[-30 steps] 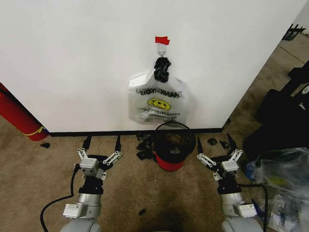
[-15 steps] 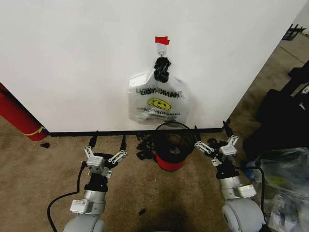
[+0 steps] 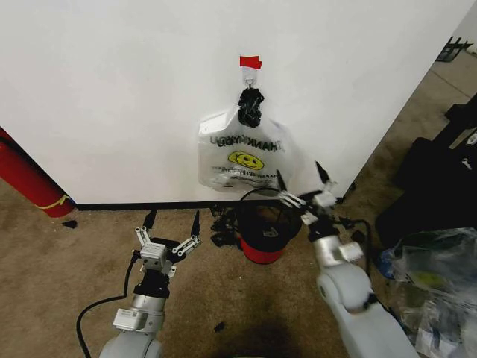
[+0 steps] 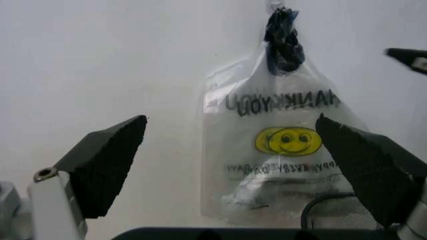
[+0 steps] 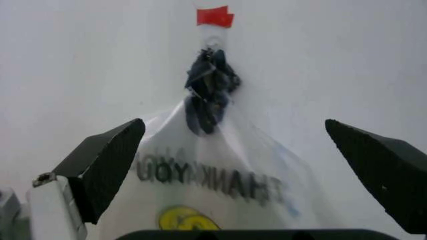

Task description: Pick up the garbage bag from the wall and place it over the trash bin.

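You are bringing the right claw (image 3: 304, 186), spread wide, toward the garbage bag (image 3: 242, 158) hanging on the wall (image 3: 112, 89) above the trash bin (image 3: 262, 224); aim for its bunched handles (image 5: 210, 92). Left claw (image 3: 171, 230) is waiting raised, spread.

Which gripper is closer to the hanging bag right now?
The right gripper, open, raised beside the garbage bag above the trash bin; the left gripper sits well above the floor.

My right gripper (image 3: 302, 185) has risen from beside the trash bin (image 3: 268, 224) and swung left, toward the garbage bag (image 3: 244, 156). My left gripper (image 3: 172, 218) has crept slightly farther and right.
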Robot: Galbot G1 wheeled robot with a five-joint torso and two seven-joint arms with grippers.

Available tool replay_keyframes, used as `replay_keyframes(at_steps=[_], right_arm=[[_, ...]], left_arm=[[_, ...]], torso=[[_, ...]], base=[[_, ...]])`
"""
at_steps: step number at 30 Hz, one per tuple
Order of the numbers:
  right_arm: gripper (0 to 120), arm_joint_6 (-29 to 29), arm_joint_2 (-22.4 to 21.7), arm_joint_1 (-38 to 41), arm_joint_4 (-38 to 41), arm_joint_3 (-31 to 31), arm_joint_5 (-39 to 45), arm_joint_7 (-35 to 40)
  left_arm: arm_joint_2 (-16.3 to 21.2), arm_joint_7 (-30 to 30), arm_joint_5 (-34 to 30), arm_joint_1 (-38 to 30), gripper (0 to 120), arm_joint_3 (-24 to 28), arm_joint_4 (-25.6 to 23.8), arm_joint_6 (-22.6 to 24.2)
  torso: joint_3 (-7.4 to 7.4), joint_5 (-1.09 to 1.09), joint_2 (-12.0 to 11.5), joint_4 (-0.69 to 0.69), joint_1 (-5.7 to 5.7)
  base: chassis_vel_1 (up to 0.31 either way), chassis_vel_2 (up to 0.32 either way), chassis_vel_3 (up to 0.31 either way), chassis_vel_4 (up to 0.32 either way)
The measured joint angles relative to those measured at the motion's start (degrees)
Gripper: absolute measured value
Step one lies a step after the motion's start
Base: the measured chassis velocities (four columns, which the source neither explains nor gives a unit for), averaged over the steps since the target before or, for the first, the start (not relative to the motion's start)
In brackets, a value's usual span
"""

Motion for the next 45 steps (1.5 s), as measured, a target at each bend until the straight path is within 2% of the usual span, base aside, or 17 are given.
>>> replay_keyframes(at_steps=[6, 11, 21, 26, 32, 37, 45], right_arm=[[100, 0.21, 2.88, 6.19, -5.28, -2.71, 0.96, -0.11], [100, 0.03, 3.59, 9.60, -8.64, -3.77, 1.66, 0.00], [100, 2.77, 6.42, 19.64, -18.37, -5.82, 2.90, -0.74], [91, 3.25, 7.80, 21.85, -21.45, -6.21, 3.10, -1.06], [64, 3.31, 8.42, 23.05, -23.39, -6.13, 2.99, -1.19], [60, 3.26, 8.23, 23.09, -23.79, -5.87, 2.81, -1.28], [60, 3.65, 8.24, 23.18, -25.28, -5.14, 2.47, -1.73]], left_arm=[[0.43, -0.10, -0.02, -0.02, 100, -0.45, 0.32, -0.10], [0.59, -0.27, -0.17, -0.33, 100, -0.81, 0.58, -0.20], [0.03, -0.34, -0.20, -1.43, 100, -0.74, 1.82, -0.44], [0.27, -0.44, -0.56, -1.97, 100, -1.05, 2.29, -0.43], [0.44, -0.82, -1.04, -2.39, 100, -1.12, 2.99, -0.43], [0.50, -0.90, -1.14, -2.61, 100, -1.15, 3.20, -0.42], [0.49, -0.95, -1.13, -2.65, 100, -1.10, 3.45, -0.50]], torso=[[0.00, -0.03, 0.00, -0.01, 0.00], [-0.01, -0.02, 0.00, -0.02, 0.00], [-0.01, -0.02, 0.00, -0.01, 0.00], [-0.01, -0.02, 0.00, -0.01, 0.00], [-0.01, -0.01, 0.00, -0.01, -0.01], [-0.01, -0.01, 0.00, -0.01, 0.00], [-0.01, -0.01, 0.00, -0.01, 0.00]], base=[[0.000, 0.000, 0.000, 0.000], [0.000, 0.000, 0.000, 0.000], [0.000, 0.000, 0.000, 0.000], [0.000, 0.000, 0.000, 0.000], [0.000, 0.000, 0.000, 0.000], [0.000, 0.000, 0.000, 0.000], [0.000, 0.000, 0.000, 0.000]])
